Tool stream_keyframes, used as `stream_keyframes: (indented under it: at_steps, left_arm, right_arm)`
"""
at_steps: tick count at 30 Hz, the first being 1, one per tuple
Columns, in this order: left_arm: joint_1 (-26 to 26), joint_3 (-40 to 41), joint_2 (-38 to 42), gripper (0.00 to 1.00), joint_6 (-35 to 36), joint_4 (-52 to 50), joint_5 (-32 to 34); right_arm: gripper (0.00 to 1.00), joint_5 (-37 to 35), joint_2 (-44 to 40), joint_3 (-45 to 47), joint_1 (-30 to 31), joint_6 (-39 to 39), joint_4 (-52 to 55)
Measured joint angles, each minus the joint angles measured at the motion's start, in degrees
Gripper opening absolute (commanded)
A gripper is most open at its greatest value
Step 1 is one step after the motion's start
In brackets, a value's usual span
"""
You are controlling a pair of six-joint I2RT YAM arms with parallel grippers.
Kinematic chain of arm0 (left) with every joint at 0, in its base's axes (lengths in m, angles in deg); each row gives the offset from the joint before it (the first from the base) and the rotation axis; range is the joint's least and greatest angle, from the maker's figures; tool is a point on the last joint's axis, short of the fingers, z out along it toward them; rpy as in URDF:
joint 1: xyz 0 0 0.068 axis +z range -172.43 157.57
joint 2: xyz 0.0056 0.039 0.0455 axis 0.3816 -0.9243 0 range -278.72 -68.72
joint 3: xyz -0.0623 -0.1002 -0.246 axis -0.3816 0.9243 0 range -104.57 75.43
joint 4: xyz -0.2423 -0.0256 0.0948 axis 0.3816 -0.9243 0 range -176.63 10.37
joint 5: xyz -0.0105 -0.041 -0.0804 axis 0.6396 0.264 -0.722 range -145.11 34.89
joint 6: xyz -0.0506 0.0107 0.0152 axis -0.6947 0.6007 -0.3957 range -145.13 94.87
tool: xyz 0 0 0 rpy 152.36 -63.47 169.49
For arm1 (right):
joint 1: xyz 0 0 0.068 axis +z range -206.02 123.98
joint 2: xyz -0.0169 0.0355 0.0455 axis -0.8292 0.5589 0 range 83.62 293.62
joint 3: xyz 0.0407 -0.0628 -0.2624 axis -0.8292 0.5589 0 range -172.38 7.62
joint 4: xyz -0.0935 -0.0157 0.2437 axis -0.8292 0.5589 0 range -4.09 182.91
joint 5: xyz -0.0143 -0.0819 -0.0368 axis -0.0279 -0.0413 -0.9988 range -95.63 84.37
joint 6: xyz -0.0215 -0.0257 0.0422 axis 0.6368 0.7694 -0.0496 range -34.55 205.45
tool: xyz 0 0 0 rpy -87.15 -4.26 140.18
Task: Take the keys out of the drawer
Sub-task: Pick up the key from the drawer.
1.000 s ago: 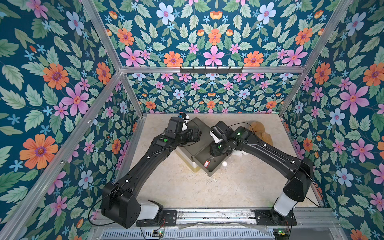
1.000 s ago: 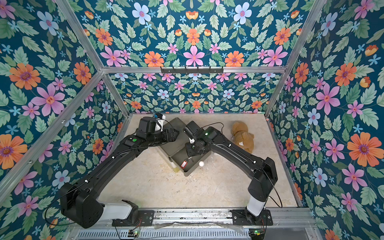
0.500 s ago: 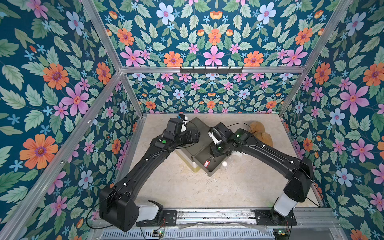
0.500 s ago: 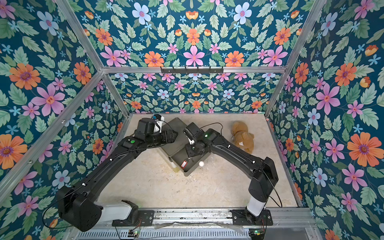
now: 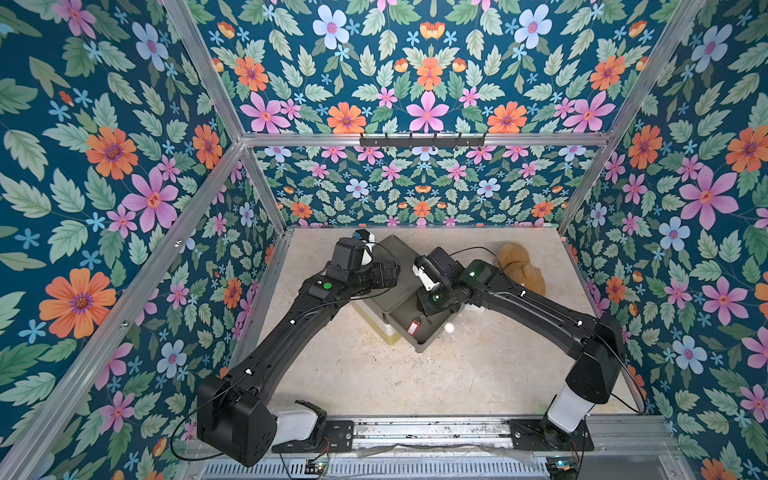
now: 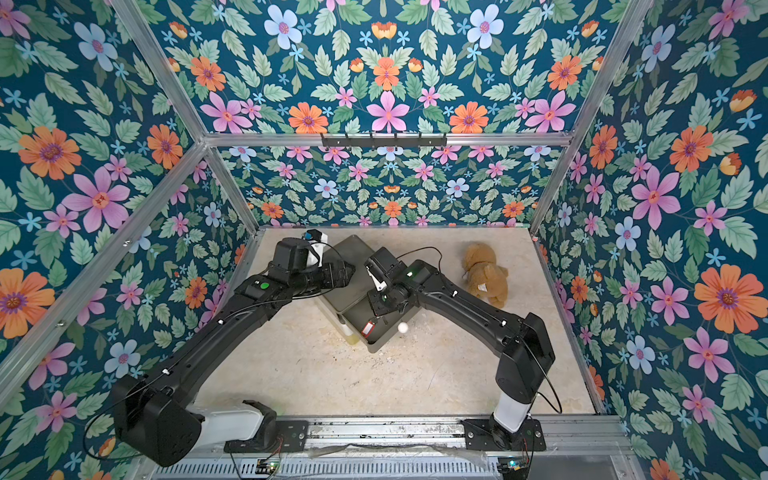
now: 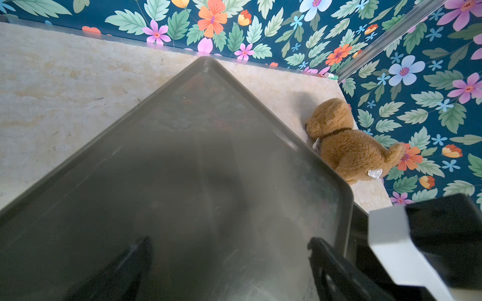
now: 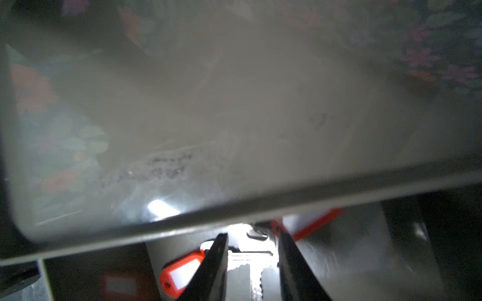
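Setting: floral-papered enclosure; pale stone-look tabletop (image 5: 415,386).

Item 1, drawer (image 5: 430,340): olive-grey, standing open toward the front of its cabinet (image 5: 399,253); 1 red-tagged key (image 5: 412,328) lies on its floor in both top views; no green or blue tag is seen.

Item 2, right gripper (image 8: 251,233): nose-down inside the drawer, by far the nearer arm to the keys; fingers (image 8: 214,263) apart, astride a metal key blade (image 8: 257,280); the blade runs lengthwise between them, so a squeeze would cross its narrow width; whether the fingers touch it cannot be told; 1 red tag (image 8: 182,271) lies just outside 1 finger, a 2nd red tag (image 8: 313,224) lies beyond the other.

Item 3, left gripper (image 7: 229,271): over the cabinet top; fingers (image 7: 125,263) wide apart, holding nothing.

Item 4, brown plush dog (image 5: 519,266): on the table beside the cabinet, toward the rear.

Item 5, hook rail (image 5: 422,140): on the back wall; nothing hangs from it.
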Motion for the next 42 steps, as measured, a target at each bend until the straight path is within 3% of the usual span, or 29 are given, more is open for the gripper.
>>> stream_keyframes:
  at_steps: [15, 26, 42]
  left_arm:
    - [0.0, 1.3, 1.2, 0.99, 0.0, 0.5, 0.3]
    - [0.0, 2.2, 2.2, 0.99, 0.0, 0.5, 0.7]
    - [0.0, 5.3, 5.6, 0.99, -1.8, 2.1, -0.7]
  right_arm:
    - [0.26, -2.4, 1.3, 0.3, 0.1, 1.2, -0.3]
    - [0.0, -3.0, 1.3, 0.5, 0.1, 1.3, -1.1]
    - [0.0, -4.2, -11.0, 5.2, -0.9, -0.8, -4.8]
